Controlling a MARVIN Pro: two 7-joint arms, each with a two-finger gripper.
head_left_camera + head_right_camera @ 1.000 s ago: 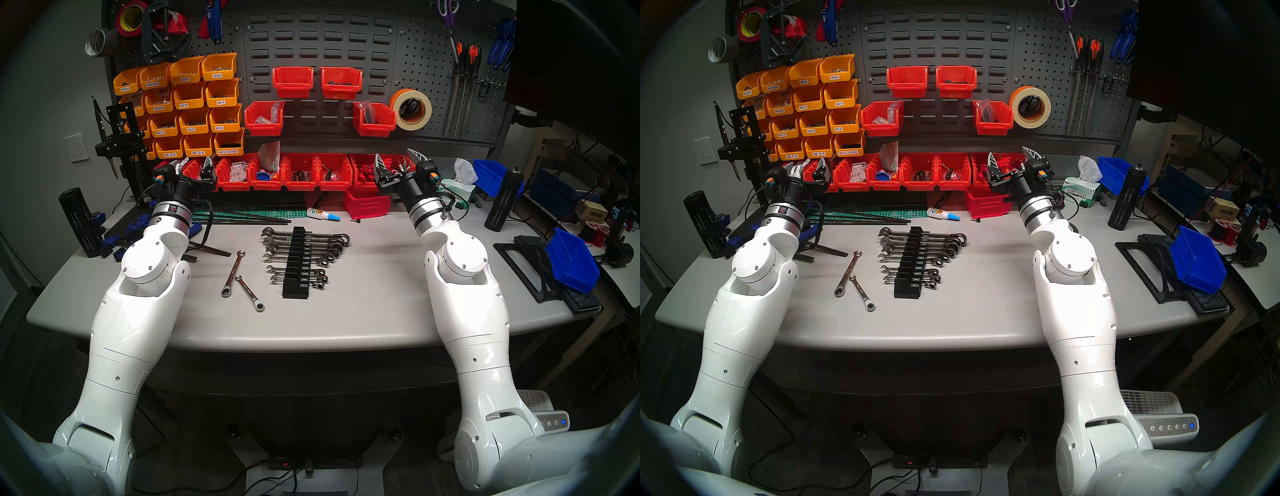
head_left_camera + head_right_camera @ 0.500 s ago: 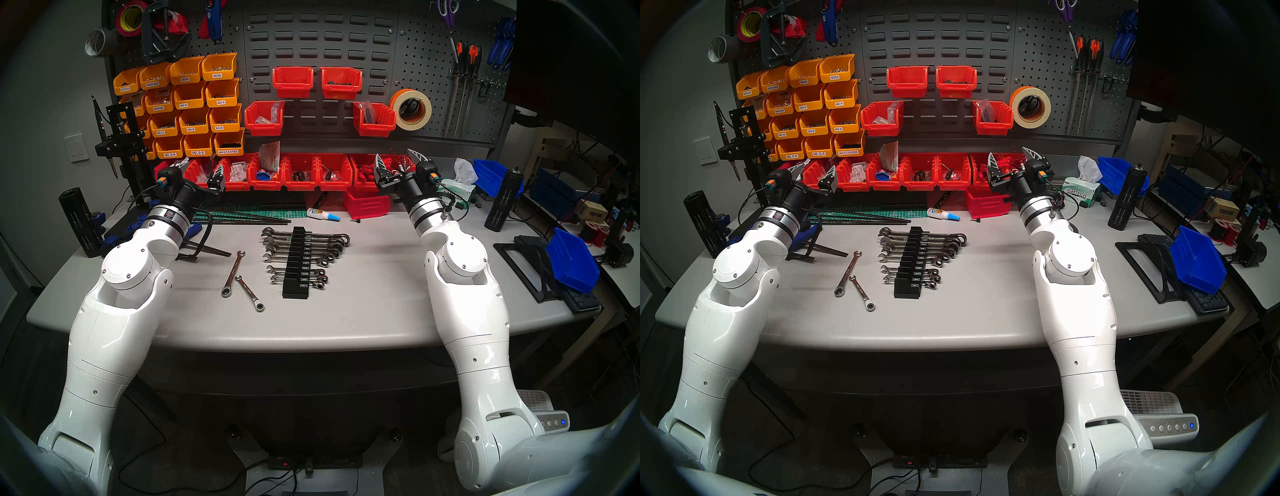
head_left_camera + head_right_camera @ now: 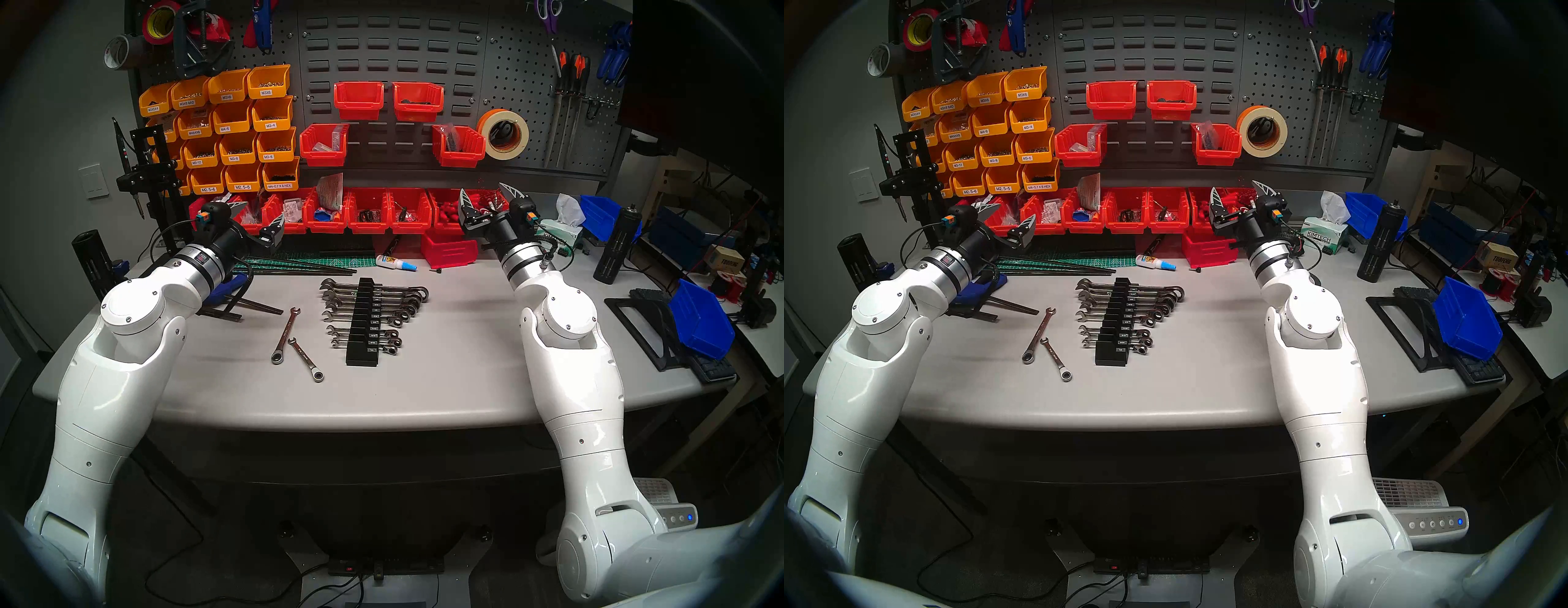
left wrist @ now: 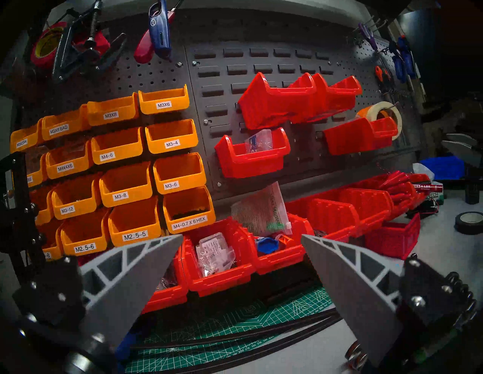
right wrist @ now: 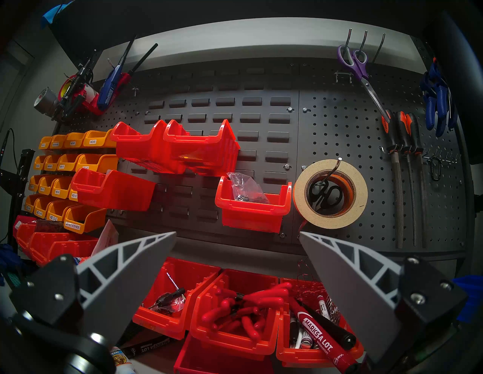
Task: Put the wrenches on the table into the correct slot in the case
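Two loose chrome wrenches lie on the grey table point(image 3: 445, 382), left of the case. The longer wrench point(image 3: 286, 335) point(image 3: 1040, 335) runs diagonally, ring end nearest me. The shorter wrench point(image 3: 304, 358) point(image 3: 1055, 358) crosses close beside it. The black stepped case point(image 3: 361, 358) point(image 3: 1110, 358) holds several wrenches in its slots. My left gripper point(image 3: 263, 210) point(image 3: 1016, 211) point(image 4: 241, 235) is open and empty, raised at the back left, far from the wrenches. My right gripper point(image 3: 483, 189) point(image 3: 1234, 186) point(image 5: 237, 232) is open and empty at the back right. Neither wrist view shows the loose wrenches, but the left one shows a bit of the case's wrenches.
Behind the case are a glue bottle point(image 3: 396, 263), a red bin point(image 3: 449, 250), a green cutting mat point(image 3: 297, 261) and long black rods. Red bins line the back wall. Black cylindrical holders point(image 3: 95, 271) point(image 3: 617, 244) stand at both sides. A blue bin point(image 3: 700, 318) sits far right.
My left arm's elbow has swung out to the left, and its gripper has shifted right and tipped lower. The right arm, wrenches and case have not moved.
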